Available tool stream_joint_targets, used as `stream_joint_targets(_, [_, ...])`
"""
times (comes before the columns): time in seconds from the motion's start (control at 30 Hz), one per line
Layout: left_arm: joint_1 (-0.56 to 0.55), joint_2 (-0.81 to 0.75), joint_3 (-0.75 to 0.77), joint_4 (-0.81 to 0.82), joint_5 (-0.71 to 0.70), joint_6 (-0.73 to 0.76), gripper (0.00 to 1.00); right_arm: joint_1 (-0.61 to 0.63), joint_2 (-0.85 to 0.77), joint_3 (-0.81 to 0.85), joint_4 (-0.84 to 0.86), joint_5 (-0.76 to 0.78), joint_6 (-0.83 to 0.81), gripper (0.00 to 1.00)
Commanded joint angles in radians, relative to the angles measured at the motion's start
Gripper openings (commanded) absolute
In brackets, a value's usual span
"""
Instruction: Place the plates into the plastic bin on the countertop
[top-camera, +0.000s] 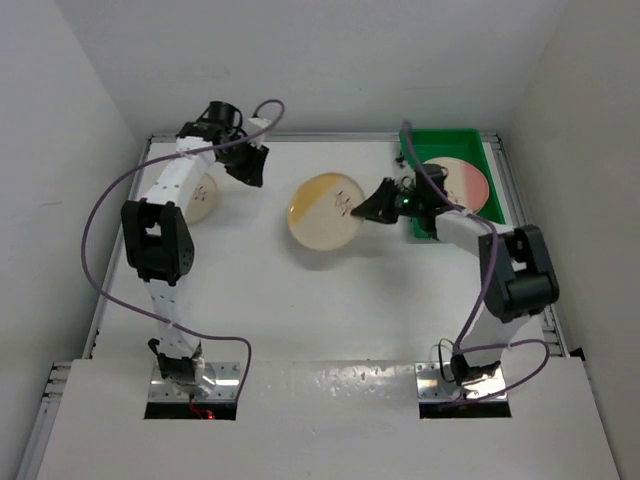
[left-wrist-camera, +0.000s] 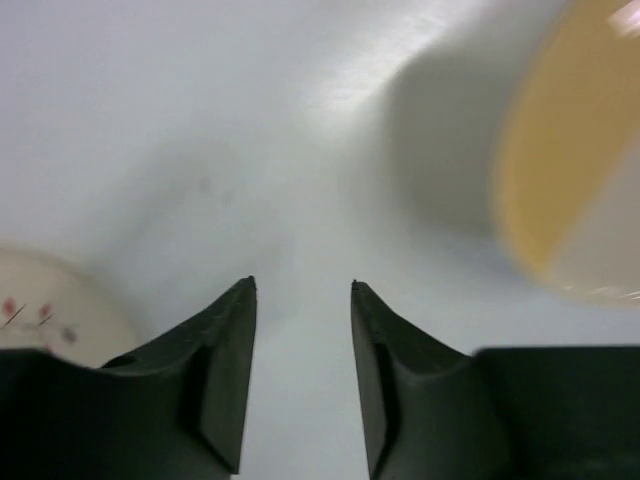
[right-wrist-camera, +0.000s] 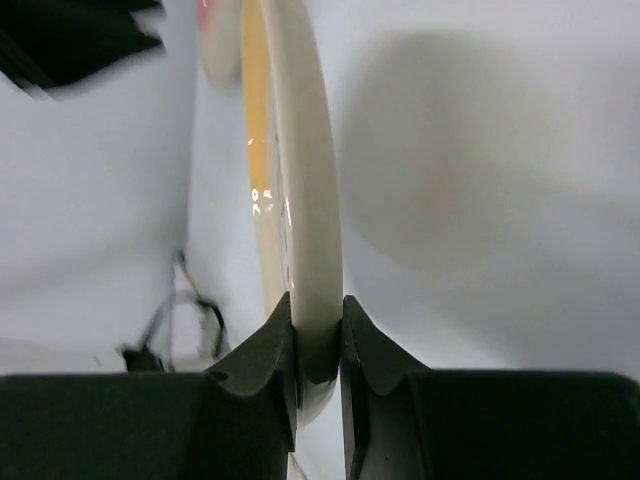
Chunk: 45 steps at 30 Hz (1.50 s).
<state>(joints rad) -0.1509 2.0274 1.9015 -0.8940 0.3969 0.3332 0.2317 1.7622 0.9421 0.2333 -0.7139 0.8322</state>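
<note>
A cream plate with a yellow section (top-camera: 322, 211) hangs above the middle of the white countertop (top-camera: 330, 310). My right gripper (top-camera: 368, 209) is shut on its right rim. In the right wrist view the plate (right-wrist-camera: 300, 150) stands edge-on with its rim pinched in the right gripper (right-wrist-camera: 317, 325). The green plastic bin (top-camera: 492, 158) sits at the back right and holds a plate with a pink section (top-camera: 462, 180). My left gripper (top-camera: 250, 172) is at the back left, open and empty (left-wrist-camera: 302, 290). Another cream plate (top-camera: 203, 197) lies under the left arm, partly hidden.
White walls close in the countertop on the left, back and right. The right arm's purple cable (top-camera: 420, 160) loops over the bin's left edge. In the left wrist view the yellow plate (left-wrist-camera: 590, 150) shows blurred at the right.
</note>
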Motion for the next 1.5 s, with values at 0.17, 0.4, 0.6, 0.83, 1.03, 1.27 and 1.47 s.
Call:
stream_joint_targets(0.17, [0.304,0.008,0.027,0.033,-0.072,-0.166,0.51,-0.383,-0.260,-0.181,0.348,0.221,0.294,0.00])
stream_joint_targets(0.4, [0.408,0.008,-0.059,0.046,-0.099,-0.143,0.51,-0.603,-0.261,-0.218,0.345,0.369,0.355,0.00])
stream_joint_targets(0.6, [0.451,-0.022,-0.165,0.106,-0.150,-0.112,0.52,-0.654,-0.202,-0.229,0.411,0.427,0.378,0.00])
stream_joint_targets(0.83, [0.510,0.042,-0.188,0.127,-0.170,-0.112,0.60,-0.641,-0.141,-0.190,0.180,0.430,0.289,0.05])
stream_joint_targets(1.03, [0.519,0.062,-0.168,0.136,-0.170,-0.112,0.61,-0.569,-0.067,-0.095,-0.026,0.453,0.196,0.25])
stream_joint_targets(1.27, [0.519,0.062,-0.168,0.136,-0.179,-0.103,0.61,-0.534,-0.084,-0.057,-0.208,0.588,0.153,0.46])
stream_joint_targets(1.47, [0.528,0.085,-0.167,0.136,-0.190,-0.103,0.61,-0.525,-0.141,-0.040,-0.290,0.685,0.090,0.53])
